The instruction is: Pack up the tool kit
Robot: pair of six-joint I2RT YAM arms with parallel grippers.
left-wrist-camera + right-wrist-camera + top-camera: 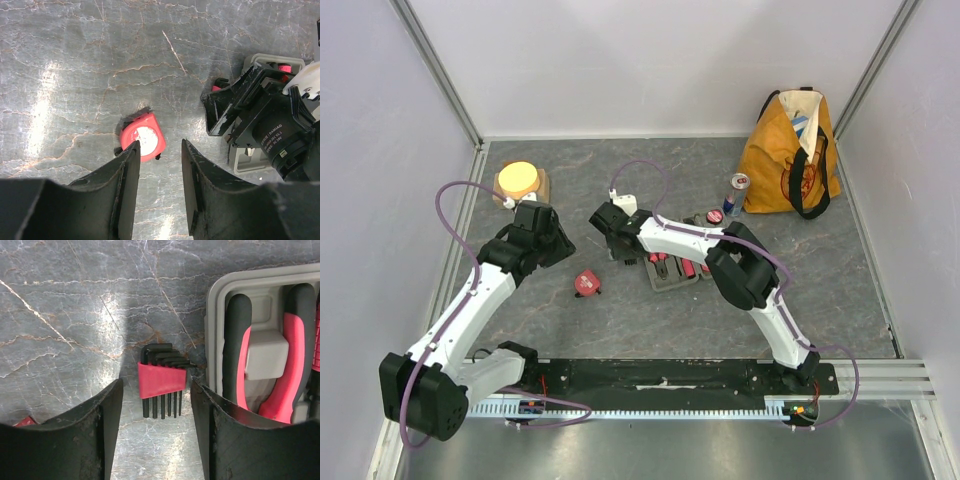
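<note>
1. The tool kit (672, 272) lies open near desk centre with pliers (287, 355) seated inside. The tape measure (143, 141) sits loose at its nine o'clock.
2. The right claw (156, 385) is spread wide and empty. It straddles the hex key set (162, 380), which lies just beside the case rim.
3. The left claw (160, 145) is parted and empty, with the tape measure at five o'clock of its tips.
4. Judgement: the key set looks light and rigid, its steel slippery, so pinch the red holder. The tape measure looks hard and smooth, so grip it squarely.

On table (620, 335): tape measure (585, 283) left of case (665, 278); hex key set (162, 381) just beside case; bag (790, 150) behind.
</note>
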